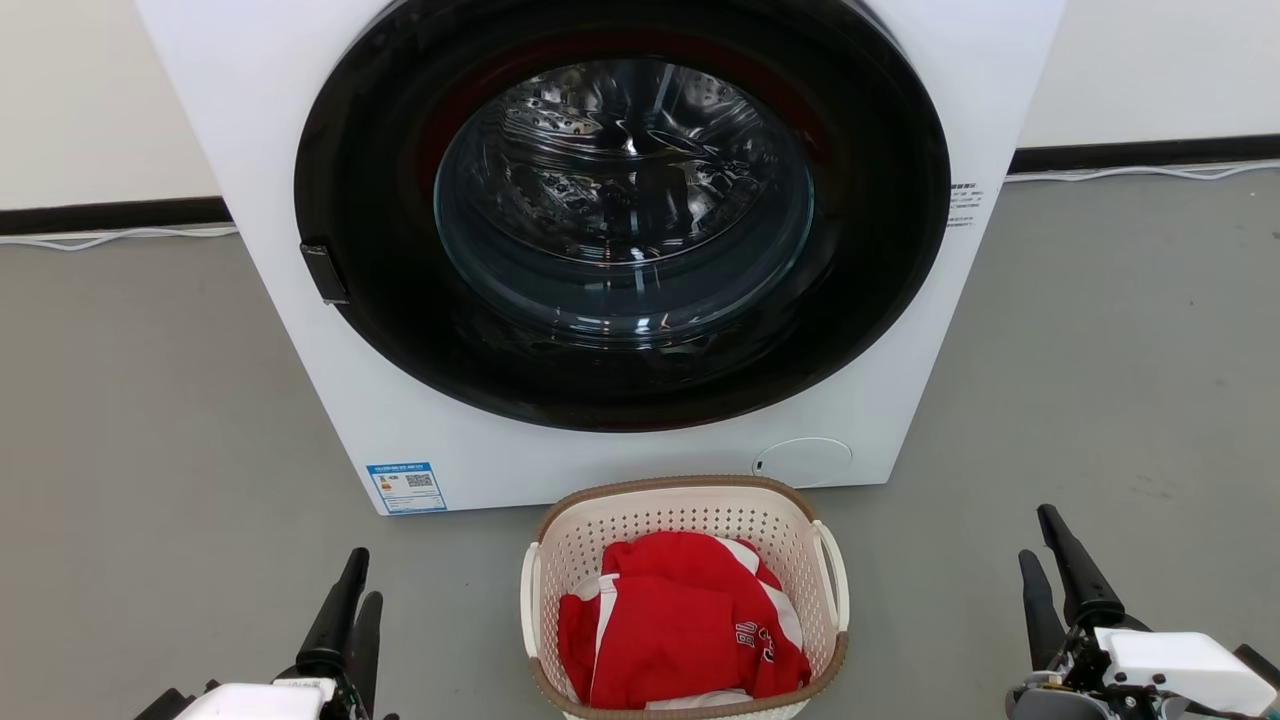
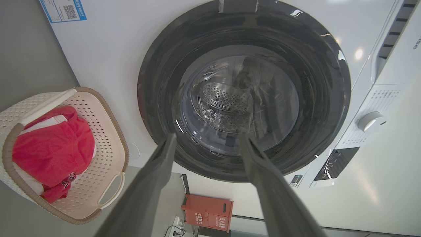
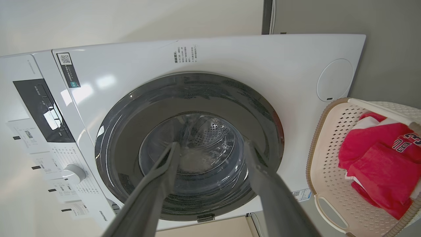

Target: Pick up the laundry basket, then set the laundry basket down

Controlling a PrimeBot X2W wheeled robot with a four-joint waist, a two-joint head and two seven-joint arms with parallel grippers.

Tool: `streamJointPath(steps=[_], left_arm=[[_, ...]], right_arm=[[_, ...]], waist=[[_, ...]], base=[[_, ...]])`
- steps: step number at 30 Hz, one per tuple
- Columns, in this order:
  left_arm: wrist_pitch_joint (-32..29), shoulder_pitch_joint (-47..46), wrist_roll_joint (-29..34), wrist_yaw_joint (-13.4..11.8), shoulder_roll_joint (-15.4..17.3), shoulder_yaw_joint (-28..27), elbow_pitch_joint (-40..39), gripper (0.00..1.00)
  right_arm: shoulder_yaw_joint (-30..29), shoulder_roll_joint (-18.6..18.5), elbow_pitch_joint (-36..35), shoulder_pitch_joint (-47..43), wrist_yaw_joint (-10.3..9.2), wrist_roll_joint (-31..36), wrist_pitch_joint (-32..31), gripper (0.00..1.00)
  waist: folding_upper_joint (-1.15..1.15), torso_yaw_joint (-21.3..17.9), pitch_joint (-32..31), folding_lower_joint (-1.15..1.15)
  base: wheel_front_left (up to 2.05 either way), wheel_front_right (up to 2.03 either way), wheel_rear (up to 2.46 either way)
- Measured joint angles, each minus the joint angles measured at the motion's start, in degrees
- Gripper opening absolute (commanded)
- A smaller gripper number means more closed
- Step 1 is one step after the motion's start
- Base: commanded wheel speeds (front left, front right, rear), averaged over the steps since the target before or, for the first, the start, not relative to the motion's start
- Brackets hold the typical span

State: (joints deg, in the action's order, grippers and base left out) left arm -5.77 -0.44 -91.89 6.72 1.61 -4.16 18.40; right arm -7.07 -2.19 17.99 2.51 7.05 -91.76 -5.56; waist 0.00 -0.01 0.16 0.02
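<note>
On grey floor (image 1: 150,400) before white washing machine (image 1: 250,120) sits cream perforated plastic laundry basket (image 1: 690,515), btwn left gripper (image 1: 365,577) & right gripper (image 1: 1035,533), both w/ fingers apart, empty. Best to grab both white side handles (image 1: 835,572) evenly, lift level

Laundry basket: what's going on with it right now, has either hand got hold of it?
Nothing is held yet. The laundry basket sits on the grey floor in front of the washing machine, with red clothing inside. The left hand and right hand are both open and empty, low on either side of the basket and apart from its white handles. The pick-up has not started.
</note>
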Motion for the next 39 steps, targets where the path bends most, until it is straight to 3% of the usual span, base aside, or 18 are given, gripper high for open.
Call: streamJointPath(steps=[10, 16, 39], left_arm=[[1.64, 0.00, 0.21, 0.00, 0.01, 1.47, -0.20, 1.00], [2.82, -0.01, 3.91, 0.00, 0.04, 2.18, -0.09, 1.00], [6.50, -0.07, 23.49, -1.79, 0.19, 2.93, -0.27, 1.00]], right_arm=[[1.46, -0.14, -0.93, -0.01, 0.00, 1.21, 1.64, 1.00], [1.57, -0.65, -1.30, -0.02, 0.00, 5.54, 2.80, 1.00], [3.33, -1.64, -4.94, -0.09, 0.00, 31.96, 6.37, 1.00]], waist=[[0.00, -0.01, 0.06, 0.01], [0.00, 0.01, 0.10, 0.00], [0.00, 0.02, 0.37, -0.01]], base=[[0.00, 0.00, 0.00], [0.00, 0.00, 0.00], [0.00, 0.00, 0.00]])
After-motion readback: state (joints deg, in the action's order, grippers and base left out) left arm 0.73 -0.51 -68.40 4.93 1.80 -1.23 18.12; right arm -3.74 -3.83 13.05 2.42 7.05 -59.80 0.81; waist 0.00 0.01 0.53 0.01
